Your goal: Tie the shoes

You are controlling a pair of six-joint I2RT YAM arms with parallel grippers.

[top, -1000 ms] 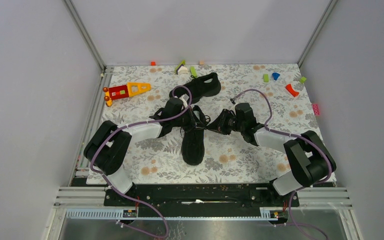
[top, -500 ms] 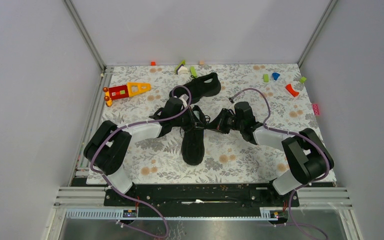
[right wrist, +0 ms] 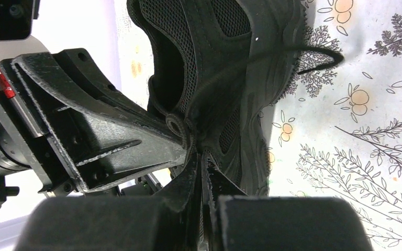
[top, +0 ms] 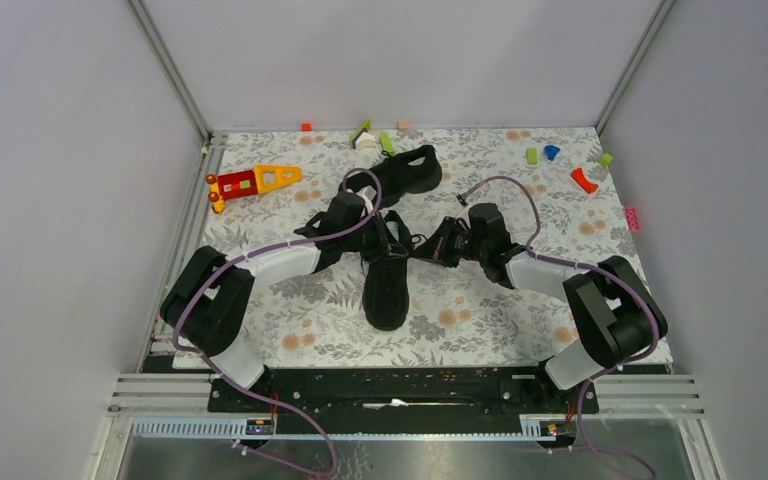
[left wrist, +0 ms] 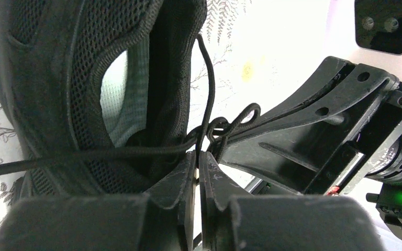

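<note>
Left wrist view: my left gripper [left wrist: 197,155] is nearly closed, pinching a lace [left wrist: 205,89] of the near shoe [top: 386,290], which lies between both grippers. My right gripper [right wrist: 202,157], clamped tight, seems to pinch lace opposite. I should pull outward evenly, without dragging the shoe.

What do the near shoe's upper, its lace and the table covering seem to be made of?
The upper looks matte black mesh, open weave visible; the lace, thin round braided cord, likely synthetic; the table covering, a smooth floral-printed sheet, vinyl or cloth, unclear.
</note>
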